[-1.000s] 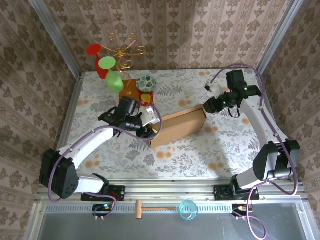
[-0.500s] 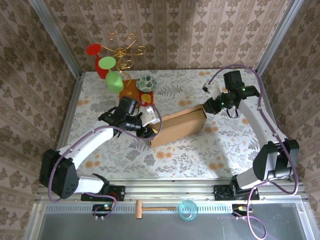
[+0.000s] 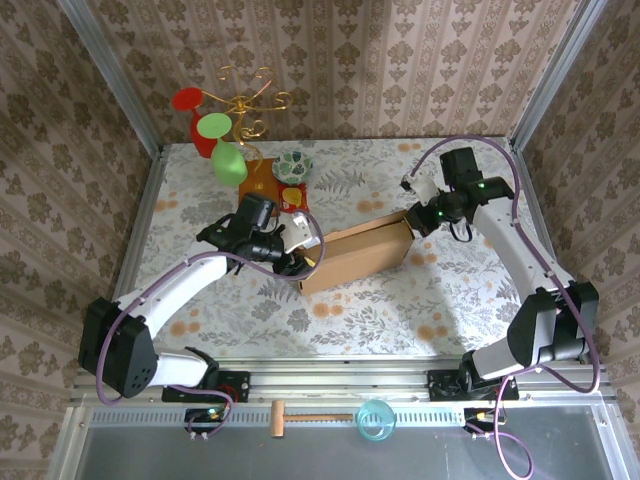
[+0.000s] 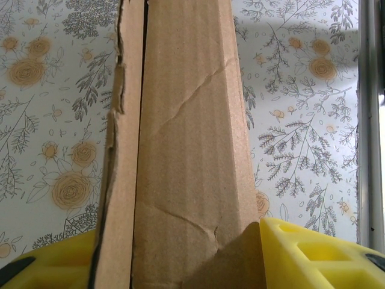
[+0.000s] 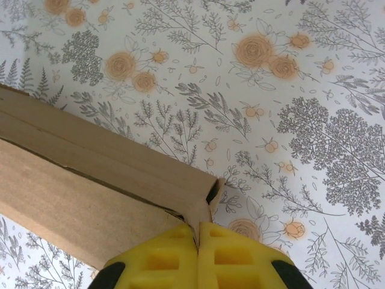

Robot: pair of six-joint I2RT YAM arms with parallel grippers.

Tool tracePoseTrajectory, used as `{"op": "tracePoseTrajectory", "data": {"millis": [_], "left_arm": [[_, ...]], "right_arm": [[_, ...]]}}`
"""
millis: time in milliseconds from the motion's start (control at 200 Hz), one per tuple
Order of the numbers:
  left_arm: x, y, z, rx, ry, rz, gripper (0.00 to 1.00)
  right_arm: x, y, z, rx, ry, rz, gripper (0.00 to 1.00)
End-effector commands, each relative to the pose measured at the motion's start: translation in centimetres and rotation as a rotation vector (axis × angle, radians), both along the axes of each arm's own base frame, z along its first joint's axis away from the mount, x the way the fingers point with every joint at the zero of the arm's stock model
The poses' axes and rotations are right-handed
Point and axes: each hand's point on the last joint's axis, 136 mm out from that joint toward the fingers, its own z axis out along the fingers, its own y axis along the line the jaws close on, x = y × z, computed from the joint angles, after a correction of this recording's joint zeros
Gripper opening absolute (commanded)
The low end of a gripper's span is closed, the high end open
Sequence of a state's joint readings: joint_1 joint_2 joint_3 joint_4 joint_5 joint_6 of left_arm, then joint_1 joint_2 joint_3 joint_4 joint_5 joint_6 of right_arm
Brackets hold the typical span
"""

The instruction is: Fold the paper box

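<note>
Paper box (image 3: 355,255), ends clamped in both jaws

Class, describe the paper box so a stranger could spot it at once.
Start at the floral table. Near its middle lies the paper box. It is long, plain brown cardboard, far bigger than the small orange board farther back.

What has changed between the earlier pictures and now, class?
The right pincer moved in toward the paper box and closed, pinching its right-end corner. The left pincer stayed clamped on the box's other end, and the box itself has not shifted.
</note>
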State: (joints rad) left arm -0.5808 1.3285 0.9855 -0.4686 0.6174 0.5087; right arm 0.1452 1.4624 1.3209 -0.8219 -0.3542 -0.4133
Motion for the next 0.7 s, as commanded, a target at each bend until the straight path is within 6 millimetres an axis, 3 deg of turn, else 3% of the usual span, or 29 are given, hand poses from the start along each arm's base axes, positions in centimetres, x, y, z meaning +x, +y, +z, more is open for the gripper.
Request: {"op": "tracePoseTrajectory", "data": {"millis": [0, 695], "left_arm": [[0.4, -0.1, 0.7, -0.019, -0.004, 0.012, 0.54], [1.3, -0.1, 0.6, -0.012, -0.008, 0.050, 0.54]], "right_arm": [[-0.4, -0.3, 0.9, -0.014, -0.030, -0.026, 0.00], [-1.4, -0.3, 1.0, 0.091, 0.170, -0.302, 0.00]]}}
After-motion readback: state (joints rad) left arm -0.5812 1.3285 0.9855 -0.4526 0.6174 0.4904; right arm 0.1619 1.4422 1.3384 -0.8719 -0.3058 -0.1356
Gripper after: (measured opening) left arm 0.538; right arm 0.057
